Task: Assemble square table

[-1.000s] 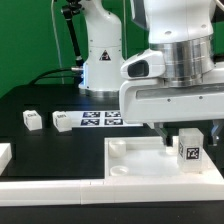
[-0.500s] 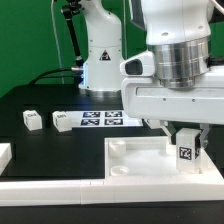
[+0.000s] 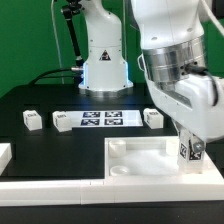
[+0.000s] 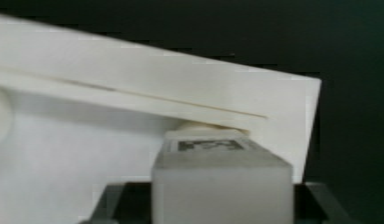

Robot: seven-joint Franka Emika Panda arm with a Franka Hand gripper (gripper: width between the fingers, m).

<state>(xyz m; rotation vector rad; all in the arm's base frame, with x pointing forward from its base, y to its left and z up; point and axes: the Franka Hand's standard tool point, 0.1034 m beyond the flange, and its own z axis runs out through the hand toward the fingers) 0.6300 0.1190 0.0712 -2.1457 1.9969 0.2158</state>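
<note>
The white square tabletop slab (image 3: 150, 160) lies near the front of the black table, rim and corner sockets up. My gripper (image 3: 188, 150) is shut on a white tagged leg block (image 3: 189, 151) and holds it tilted over the slab's corner at the exterior view's right. In the wrist view the leg (image 4: 215, 170) stands between my dark fingers (image 4: 121, 200), its tip at a socket (image 4: 210, 127) on the slab (image 4: 118, 110). Three more leg blocks lie behind: one (image 3: 32, 119), one (image 3: 61, 121) and one (image 3: 152, 117).
The marker board (image 3: 100, 119) lies flat behind the slab, in front of the robot base (image 3: 103, 55). A long white border rail (image 3: 60, 183) runs along the front edge, with a white piece (image 3: 4, 153) at the exterior view's left.
My wrist has rotated and tilted, and the held leg has stayed at the slab's corner. A leg block behind, hidden by my hand before, is now visible.
</note>
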